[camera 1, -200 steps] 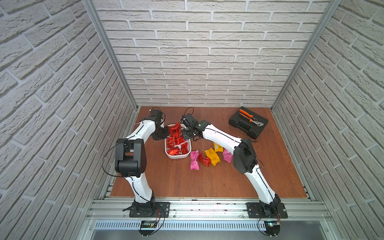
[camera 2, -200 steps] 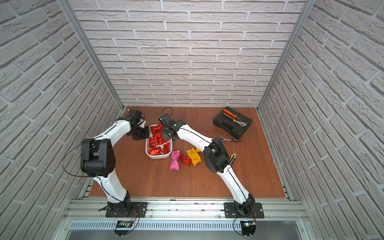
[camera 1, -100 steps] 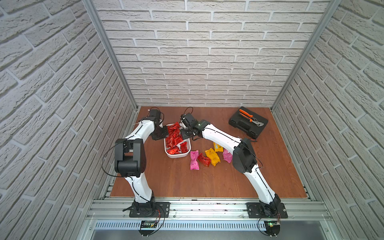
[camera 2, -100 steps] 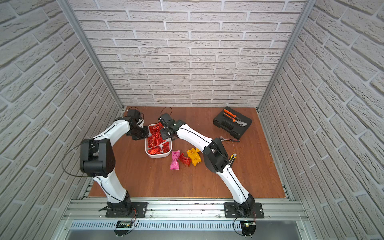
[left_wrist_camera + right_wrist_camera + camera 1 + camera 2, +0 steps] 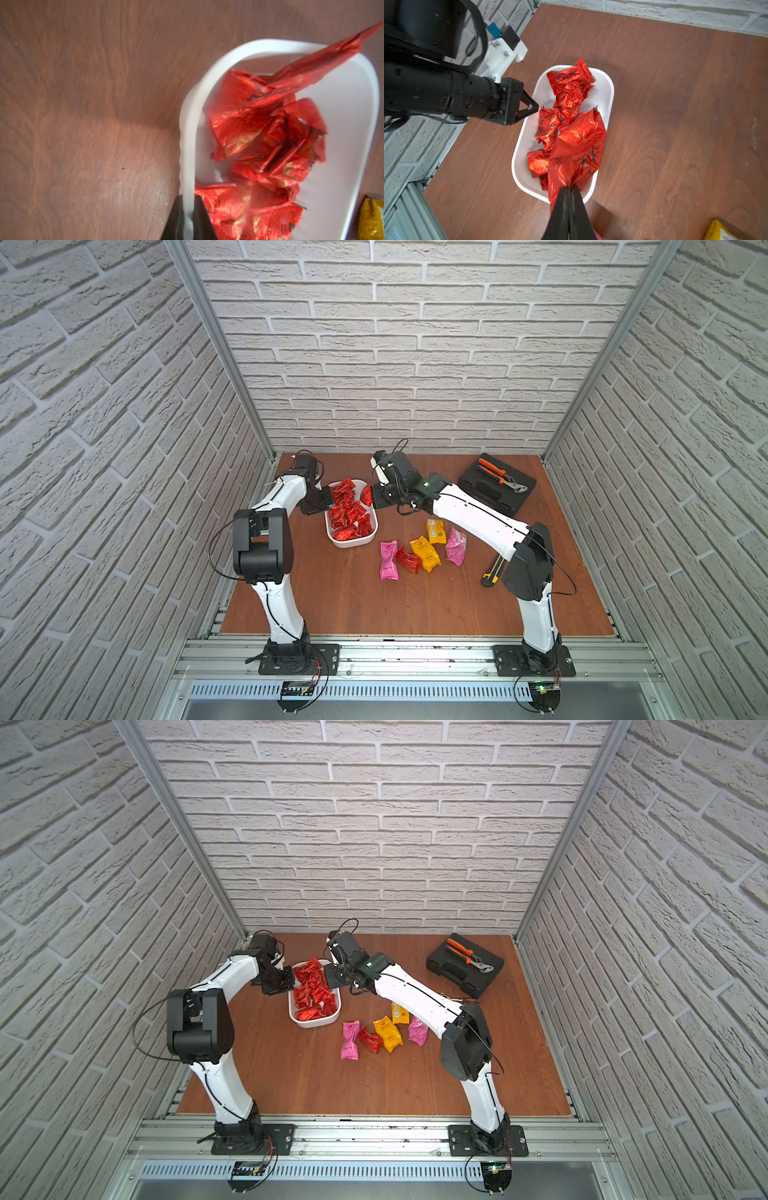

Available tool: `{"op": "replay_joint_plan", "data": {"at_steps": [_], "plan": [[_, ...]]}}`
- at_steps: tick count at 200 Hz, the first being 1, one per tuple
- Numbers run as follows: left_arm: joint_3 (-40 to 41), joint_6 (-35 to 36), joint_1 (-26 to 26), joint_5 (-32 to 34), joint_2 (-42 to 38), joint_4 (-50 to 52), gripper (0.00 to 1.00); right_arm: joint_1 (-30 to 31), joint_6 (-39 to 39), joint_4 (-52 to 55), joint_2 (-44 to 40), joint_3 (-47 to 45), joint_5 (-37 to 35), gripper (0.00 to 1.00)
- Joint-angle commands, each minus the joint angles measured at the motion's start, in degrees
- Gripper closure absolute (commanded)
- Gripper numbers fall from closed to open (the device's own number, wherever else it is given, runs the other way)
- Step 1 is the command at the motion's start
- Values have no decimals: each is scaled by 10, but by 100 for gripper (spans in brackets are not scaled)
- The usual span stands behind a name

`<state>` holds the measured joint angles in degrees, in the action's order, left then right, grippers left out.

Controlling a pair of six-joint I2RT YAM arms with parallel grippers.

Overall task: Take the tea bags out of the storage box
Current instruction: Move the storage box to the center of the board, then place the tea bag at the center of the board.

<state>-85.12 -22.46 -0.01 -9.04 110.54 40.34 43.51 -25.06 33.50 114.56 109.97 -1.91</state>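
Five tea bags (image 5: pixel 424 552) lie already on the counter (image 5: pixel 374 605), just beside the storage box (image 5: pixel 353 542) on its side toward the right arm: two pink, two yellow and one red, close together in a loose row. Several more red ones remain inside the white box, piled on each other, and part of its floor shows bare. The left fingers (image 5: pixel 176 220) are closed on the box wall, one finger outside and one inside, so the rim passes between them. The right fingers (image 5: pixel 562 203) are pressed together on one end of a red tea bag (image 5: pixel 577 149), which hangs crumpled from them above the box, over the side nearer the right arm. If it touches the bags below, I cannot tell. In both top views the two arms reach toward the box from opposite sides. At the far right corner of the counter is a black tool case (image 5: pixel 496 489) with orange pliers (image 5: pixel 498 475) on top, and a yellow-black utility knife (image 5: pixel 492 572) lies beside the right arm's elbow.
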Motion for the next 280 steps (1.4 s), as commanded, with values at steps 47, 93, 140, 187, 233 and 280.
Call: {"op": "replay_joint_plan", "data": {"at_steps": [47, 93, 140, 187, 233, 280], "plan": [[-29, 20, 4, -5, -3, -5, 61, -19, -43, -93, -117, -237, -79, 98], [-30, -25, 12, -15, -53, -27, 35, -32, -91, -190, -98, -311, -81, 98], [-6, -40, -18, -27, -95, -35, 34, -39, -111, -264, -77, -352, -108, 97], [-22, -36, -69, -11, -57, -28, 33, -47, -135, -272, -85, -402, -124, 95], [-86, -20, -95, 38, 0, 11, 21, -46, -119, -179, -131, -380, -162, 60], [-134, 12, -99, 100, 48, 36, 21, -47, -83, -152, -187, -380, -183, 51]]}}
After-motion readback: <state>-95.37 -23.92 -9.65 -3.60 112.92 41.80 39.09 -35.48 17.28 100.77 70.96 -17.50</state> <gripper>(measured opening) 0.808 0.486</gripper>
